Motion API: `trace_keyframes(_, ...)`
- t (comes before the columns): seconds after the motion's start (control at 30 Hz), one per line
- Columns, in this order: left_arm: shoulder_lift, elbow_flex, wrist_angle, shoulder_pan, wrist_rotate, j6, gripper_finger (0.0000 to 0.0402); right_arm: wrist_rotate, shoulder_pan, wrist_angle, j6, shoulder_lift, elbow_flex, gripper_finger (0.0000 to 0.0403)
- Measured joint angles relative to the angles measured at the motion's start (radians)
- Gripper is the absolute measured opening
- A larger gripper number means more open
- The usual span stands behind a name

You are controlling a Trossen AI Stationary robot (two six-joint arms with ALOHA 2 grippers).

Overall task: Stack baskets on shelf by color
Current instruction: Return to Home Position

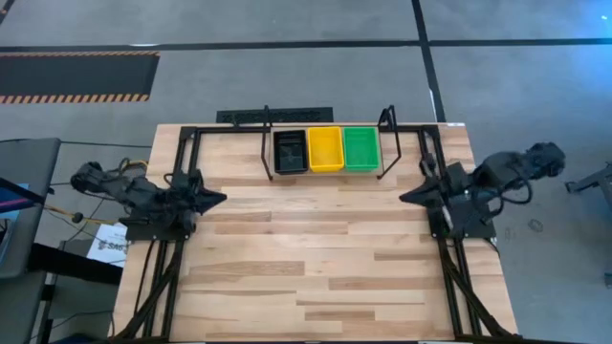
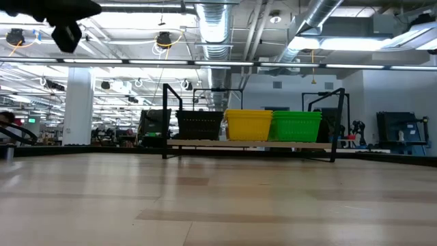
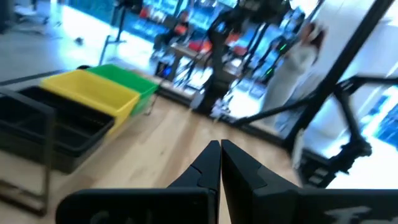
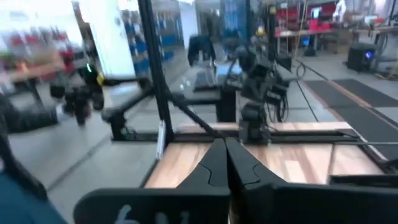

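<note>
A light wooden desk (image 1: 316, 258) is seen from above, with a dark robot arm folded at each side edge.

A low black shelf (image 1: 264, 153) made of thin metal tubes stands at the middle of the far edge. Three piles of baskets sit on it side by side, touching or nearly touching. The black baskets (image 1: 291, 151) are on the left, the yellow baskets (image 1: 325, 149) in the middle and the green baskets (image 1: 361, 148) on the right. From desk height the three colours stand in a level row between the shelf's upright posts, all about the same height. How many baskets are nested in each pile cannot be counted. No basket lies on the bare desk.

The left gripper (image 1: 215, 199) is held in the air over the left side of the desk and points inward toward the centre, well apart from the shelf. Its wrist camera shows the two dark fingers (image 3: 208, 163) pressed together, holding nothing, with the baskets off to one side beyond them.

The right gripper (image 1: 409, 197) mirrors it at the right edge, pointing inward and also well clear of the shelf. Its fingers (image 4: 214, 163) are likewise pressed together and empty, and the other arm shows blurred across the desk.
</note>
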Motion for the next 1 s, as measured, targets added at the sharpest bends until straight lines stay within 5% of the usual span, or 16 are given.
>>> trace_keyframes(0.2,-0.103,-0.128,0.121,0.0,0.015,0.014,0.0,0.018,0.079,0.312,0.022,-0.097,-0.284,0.0)
trace_keyframes(0.67,-0.107,-0.132,0.115,0.045,-0.006,0.045,0.0,0.061,0.126,1.096,-0.043,-0.314,-0.893,0.0)
trace_keyframes(1.0,-0.107,-0.132,0.114,0.24,0.055,0.124,0.0,0.075,0.069,0.98,-0.157,-0.56,-0.948,0.0)
